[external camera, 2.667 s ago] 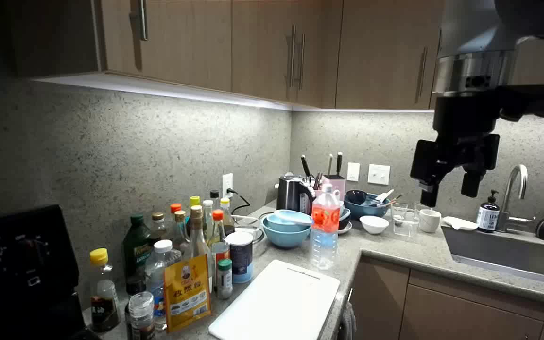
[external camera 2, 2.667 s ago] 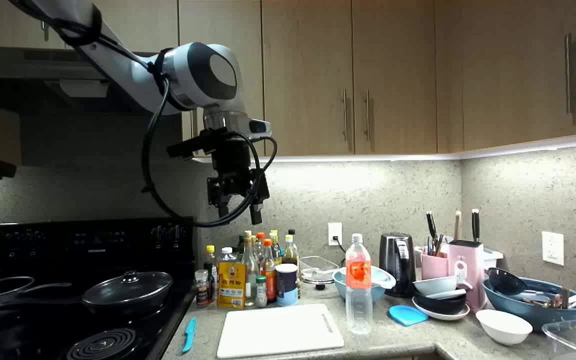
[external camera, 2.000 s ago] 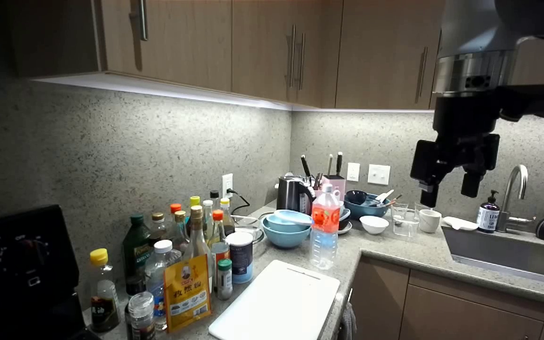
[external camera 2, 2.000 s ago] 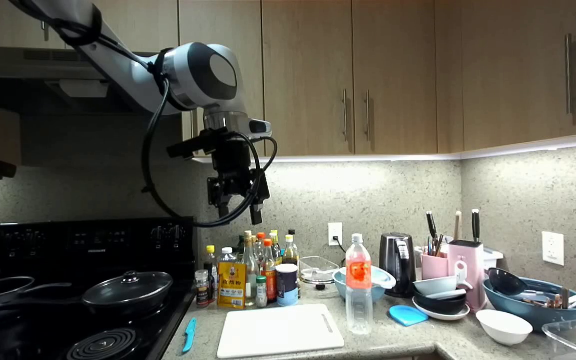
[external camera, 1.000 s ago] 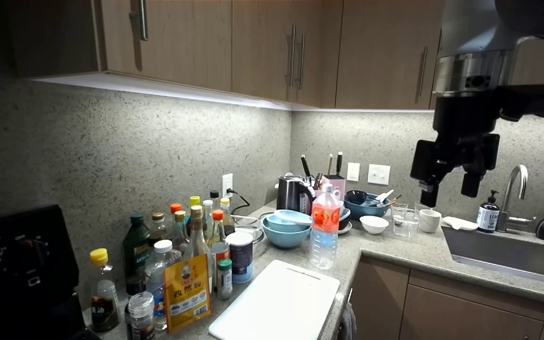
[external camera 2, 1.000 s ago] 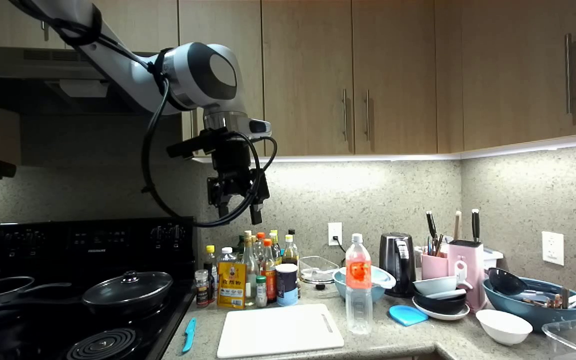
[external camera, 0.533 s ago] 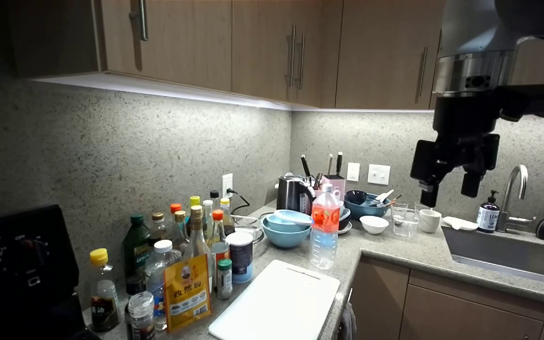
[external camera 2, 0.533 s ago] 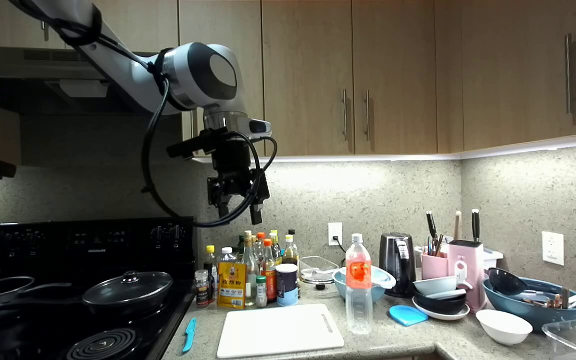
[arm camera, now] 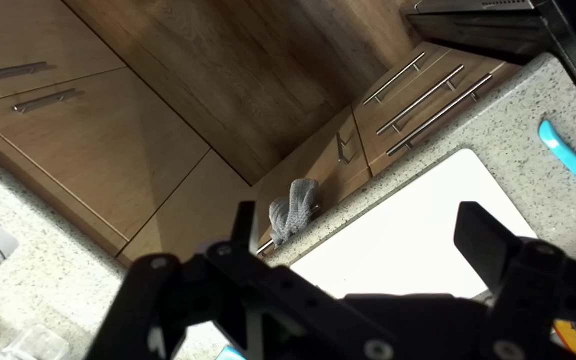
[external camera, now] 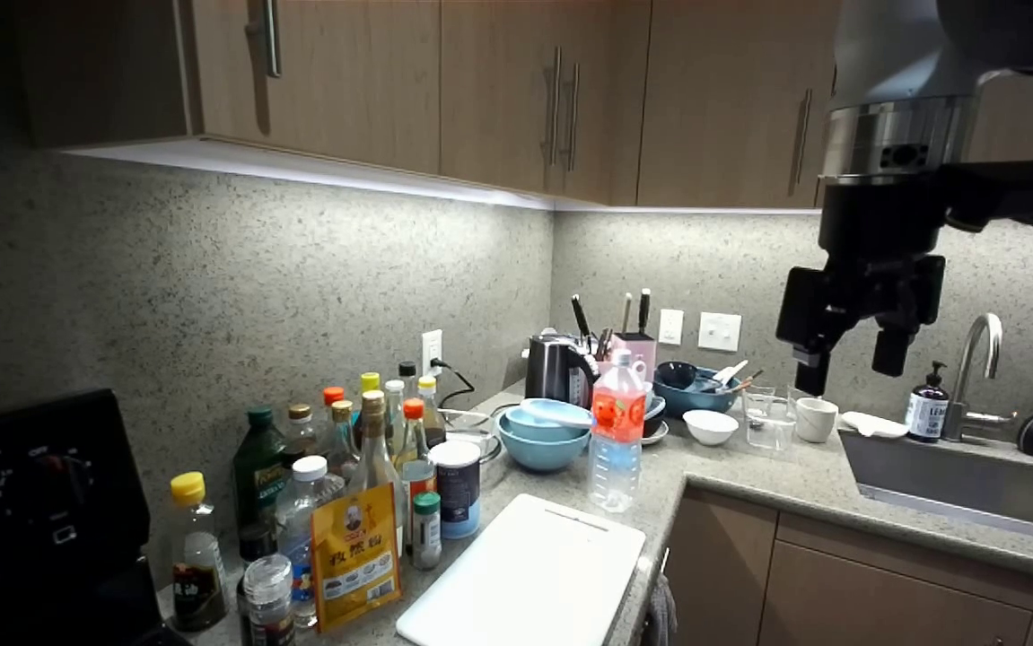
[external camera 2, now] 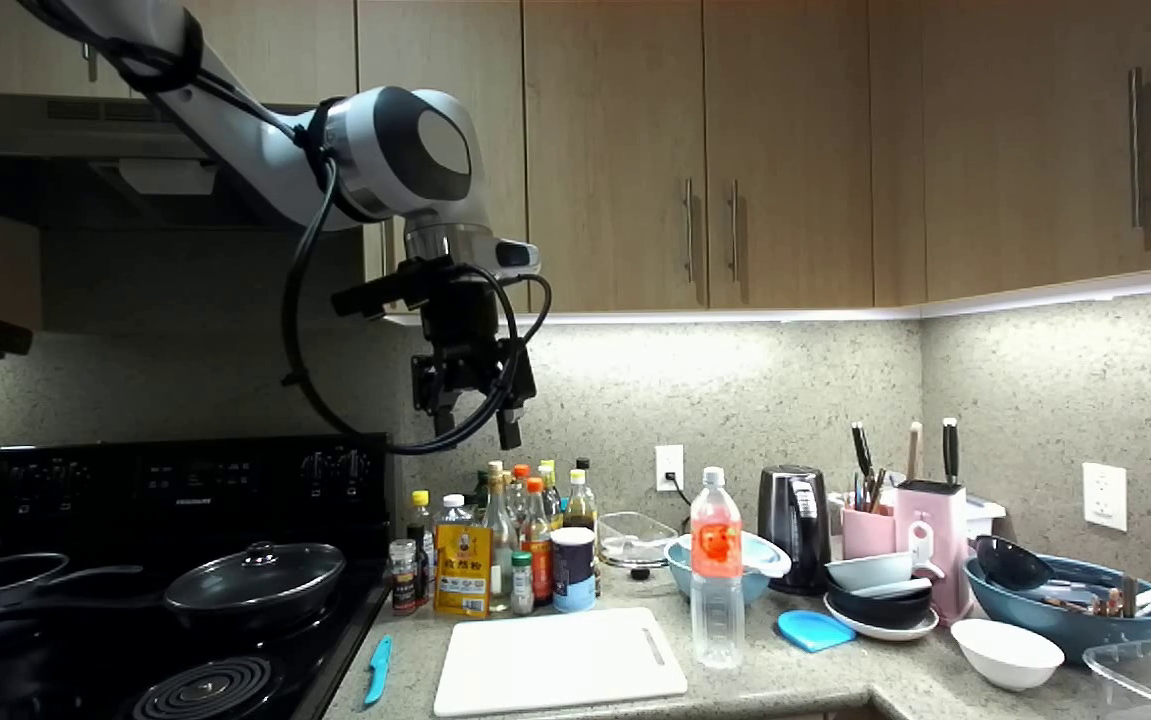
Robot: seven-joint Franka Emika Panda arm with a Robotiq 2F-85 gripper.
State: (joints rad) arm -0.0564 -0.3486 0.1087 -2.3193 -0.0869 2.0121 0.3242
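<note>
Compared with half a second ago, can notice in both exterior views only a slight sideways shift of the gripper [external camera: 850, 368]. Cannot notice any change in the spread of its fingers [arm camera: 478, 230]: set wide apart, holding nothing between. Hangs high in the air, well apart from everything on the counter [external camera 2: 785, 680], touching nothing. In the wrist view, looking past the fingers, can find the board [arm camera: 393, 240], lying flat close to the front edge of the counter, and probably nearest of all, though hard to judge surely. Beside the board, toward the stove [external camera 2: 165, 520], can find the knife [arm camera: 568, 157], apart from it. Behind the board, can see the pouch [external camera 2: 463, 570], standing before the sauce bottles [external camera 2: 538, 550]; at the far end from the knife, just beside the board, the tall bottle [external camera 2: 716, 550], upright. Can report all of these in the same places as half a second ago. For the work in hand, would judge the meaning as small: only a correction of position with an empty grip, without contact, and with nothing displaced.
</note>
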